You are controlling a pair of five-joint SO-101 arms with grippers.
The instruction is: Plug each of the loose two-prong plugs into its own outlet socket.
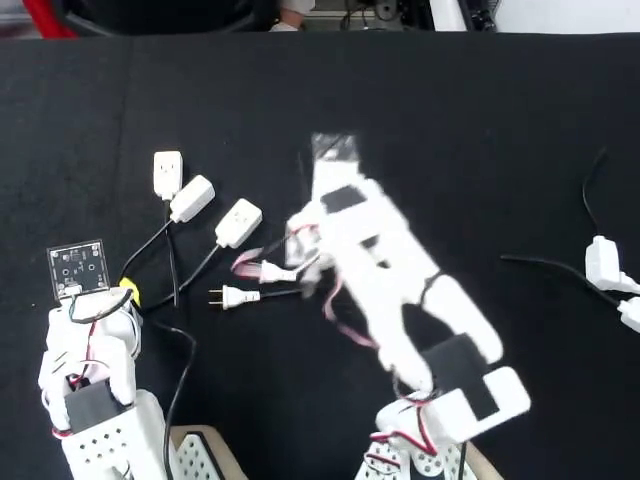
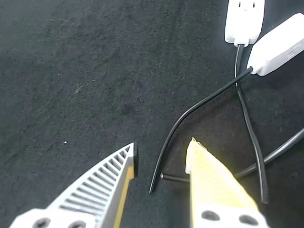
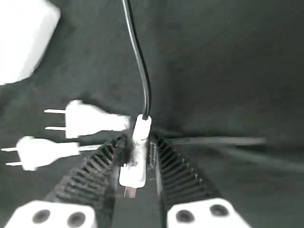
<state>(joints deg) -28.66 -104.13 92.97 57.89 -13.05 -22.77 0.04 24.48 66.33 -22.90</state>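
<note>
A matte black fabric table cover [image 1: 480,110] lies evenly lit, and beyond its far edge sit a glossy red curved object [image 1: 45,15] at the left, dark tangled cables [image 1: 365,12] midway and a pale white surface [image 1: 565,14] at the right.

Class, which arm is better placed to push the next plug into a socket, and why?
Right. Its jaws are shut on a plug, near a free socket; the left arm's jaws stand open, empty, over cords.

Robotics lab: black-covered table [image 1: 480,100], tangled cables [image 1: 362,14] behind.
</note>
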